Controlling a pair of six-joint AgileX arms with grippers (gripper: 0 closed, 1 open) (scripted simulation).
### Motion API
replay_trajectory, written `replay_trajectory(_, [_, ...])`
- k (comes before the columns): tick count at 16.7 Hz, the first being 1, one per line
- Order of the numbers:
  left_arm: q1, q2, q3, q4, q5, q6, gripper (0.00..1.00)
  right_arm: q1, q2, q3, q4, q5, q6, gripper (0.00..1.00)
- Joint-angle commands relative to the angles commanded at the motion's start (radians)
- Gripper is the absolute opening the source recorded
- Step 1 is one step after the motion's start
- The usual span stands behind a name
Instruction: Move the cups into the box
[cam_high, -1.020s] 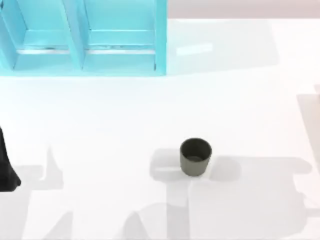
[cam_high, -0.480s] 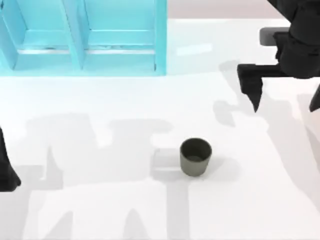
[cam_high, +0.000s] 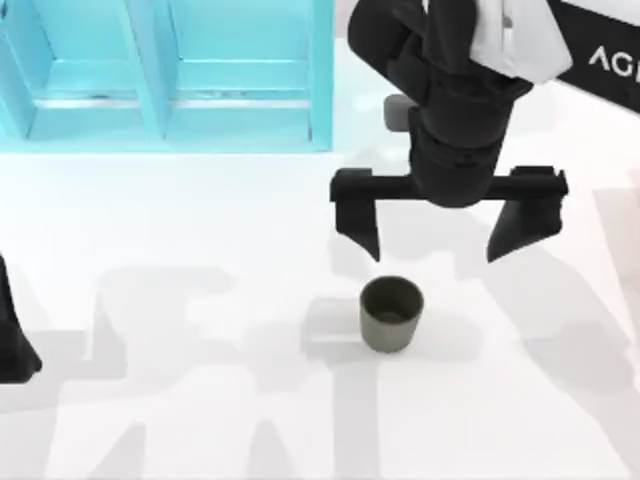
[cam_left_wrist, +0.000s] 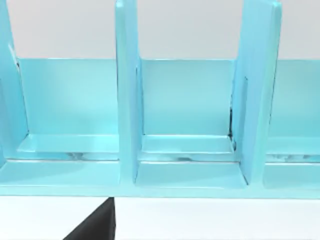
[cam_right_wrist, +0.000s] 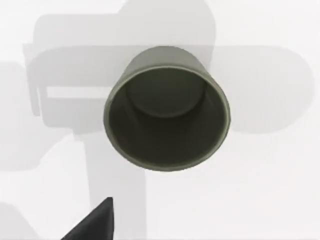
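A: Mid-table, a bit toward the near edge: olive cup (cam_high: 391, 313), upright, mouth up, empty. Box (cam_high: 170, 75) sits at the far left.

B: R gripper (cam_high: 448, 235)?

A: Above it, just behind, fingers spread wide, holding nothing. L arm (cam_high: 12, 340) parked at the left edge.

B: Handling?

A: Prob. light, rigid, smooth-walled, could slip. Pinch across the sides, below the rim.
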Motion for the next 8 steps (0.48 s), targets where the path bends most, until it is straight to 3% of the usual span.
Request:
replay_trajectory(5, [0.0,0.0,0.0,0.0,0.0,0.0,1.0,-0.002,-0.002,-0.019,0.014,0.0,-0.002,1.0])
replay_trajectory(8, [0.0,0.0,0.0,0.0,0.0,0.0,1.0,-0.001,0.016,-0.101,0.116,0.0,-0.001,1.0])
